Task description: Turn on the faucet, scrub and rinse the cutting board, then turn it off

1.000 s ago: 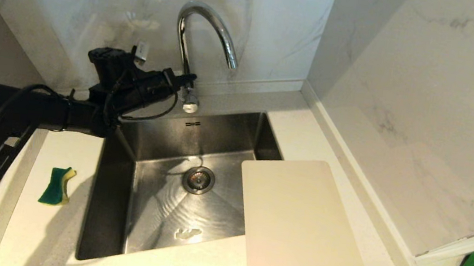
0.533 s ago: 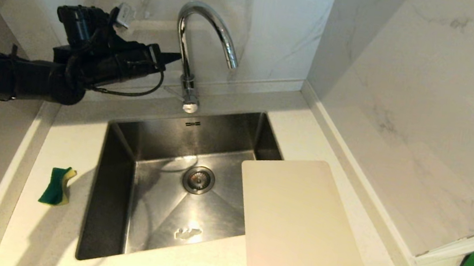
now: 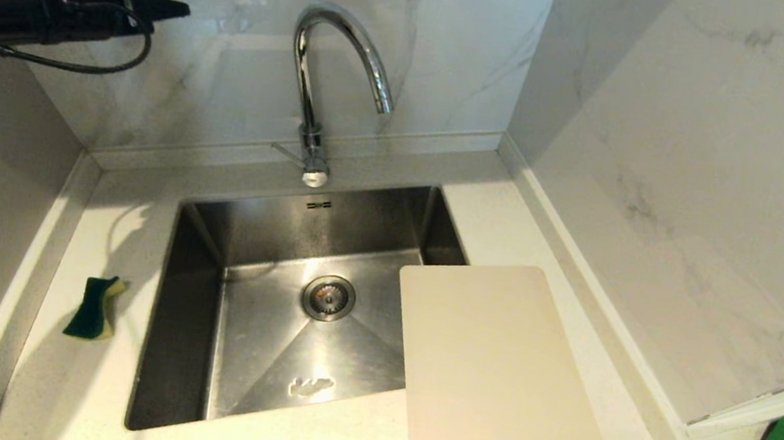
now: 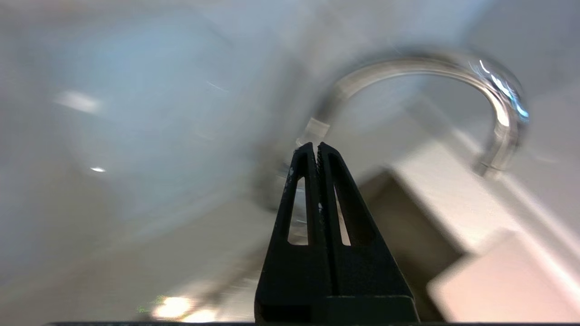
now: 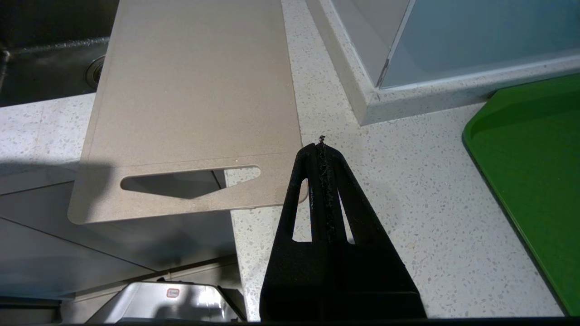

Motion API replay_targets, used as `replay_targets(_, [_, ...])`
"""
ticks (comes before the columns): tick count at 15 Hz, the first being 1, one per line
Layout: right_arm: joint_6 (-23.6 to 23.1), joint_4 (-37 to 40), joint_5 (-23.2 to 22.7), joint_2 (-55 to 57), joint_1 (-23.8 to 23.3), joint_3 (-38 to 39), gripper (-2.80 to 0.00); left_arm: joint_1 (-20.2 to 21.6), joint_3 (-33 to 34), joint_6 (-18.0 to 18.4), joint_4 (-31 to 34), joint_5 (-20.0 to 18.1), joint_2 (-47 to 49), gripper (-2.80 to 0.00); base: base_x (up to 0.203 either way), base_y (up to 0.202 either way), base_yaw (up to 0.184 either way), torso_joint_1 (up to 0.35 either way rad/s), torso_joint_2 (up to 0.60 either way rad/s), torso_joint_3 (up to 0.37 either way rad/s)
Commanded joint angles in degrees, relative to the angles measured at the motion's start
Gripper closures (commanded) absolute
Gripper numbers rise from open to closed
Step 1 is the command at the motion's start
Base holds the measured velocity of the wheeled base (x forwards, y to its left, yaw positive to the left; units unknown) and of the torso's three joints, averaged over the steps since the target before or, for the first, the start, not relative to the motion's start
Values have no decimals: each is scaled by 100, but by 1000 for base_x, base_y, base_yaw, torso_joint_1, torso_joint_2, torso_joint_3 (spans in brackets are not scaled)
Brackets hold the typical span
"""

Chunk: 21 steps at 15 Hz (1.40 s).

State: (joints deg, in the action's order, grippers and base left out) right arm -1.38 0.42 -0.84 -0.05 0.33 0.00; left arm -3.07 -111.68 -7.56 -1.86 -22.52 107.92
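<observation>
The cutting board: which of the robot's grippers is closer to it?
Right. The right gripper hovers beside the cutting board, near its handle-slot corner. The left gripper is up by the wall, left of the faucet, across the sink.

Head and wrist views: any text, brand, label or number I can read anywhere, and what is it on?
No text can be read.
Sink: small dark mark on the back wall below the faucet, too small to read.
Small red-edged label on the metal part low in the right wrist view: too small to read.
Cutting board: no print visible.
</observation>
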Motion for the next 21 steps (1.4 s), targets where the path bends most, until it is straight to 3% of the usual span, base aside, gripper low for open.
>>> replay_targets(1, [1,2,-3,5,2,0,0,443,-50,500,262,71,-581,0,0,0,0,0,0,0])
replay_targets(6, [-12,2,-3,5,2,0,0,960,-55,623,729,381,-1508,0,0,0,0,0,0,0])
replay_targets(10, [-12,2,-12,5,2,0,0,1243,-55,624,1110,413,-2433,0,0,0,0,0,0,0])
replay_targets(15, [-3,-7,-12,5,2,0,0,1453,-47,586,1726,438,-3597,0,0,0,0,0,0,0])
replay_targets(18, [6,2,-12,5,2,0,0,1505,-30,367,1964,441,-4269,0,0,0,0,0,0,0])
replay_targets(21, [6,2,-12,5,2,0,0,1505,176,315,2565,442,-4950,0,0,0,0,0,0,0])
